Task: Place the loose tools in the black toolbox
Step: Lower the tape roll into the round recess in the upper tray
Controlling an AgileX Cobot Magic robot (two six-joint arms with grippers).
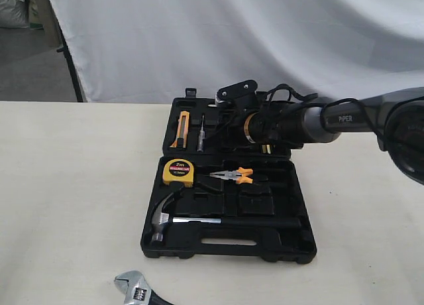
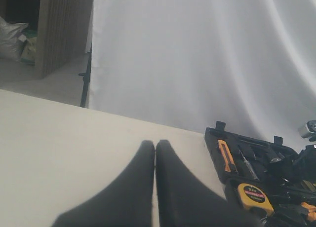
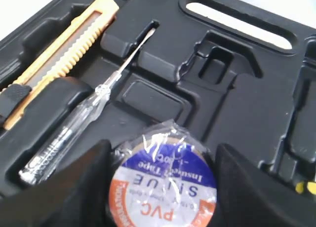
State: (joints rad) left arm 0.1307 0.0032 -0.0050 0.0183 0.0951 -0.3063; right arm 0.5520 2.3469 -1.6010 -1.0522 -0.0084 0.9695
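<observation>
Plastic film likely leaves the small dark tape roll with bluish label (image 3: 163,187) light and slippery. Your right pincer (image 3: 163,155) clamps its rim over the twelve-o'clock half of the black moulded toolbox (image 3: 256,108).

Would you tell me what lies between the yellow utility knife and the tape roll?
A clear-handled screwdriver lies between utility knife and tape roll, in the toolbox; the right wrist view shows it.

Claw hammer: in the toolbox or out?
In. The claw hammer lies flat in its recess in the near half of the open black toolbox, just below the yellow tape measure.
</observation>
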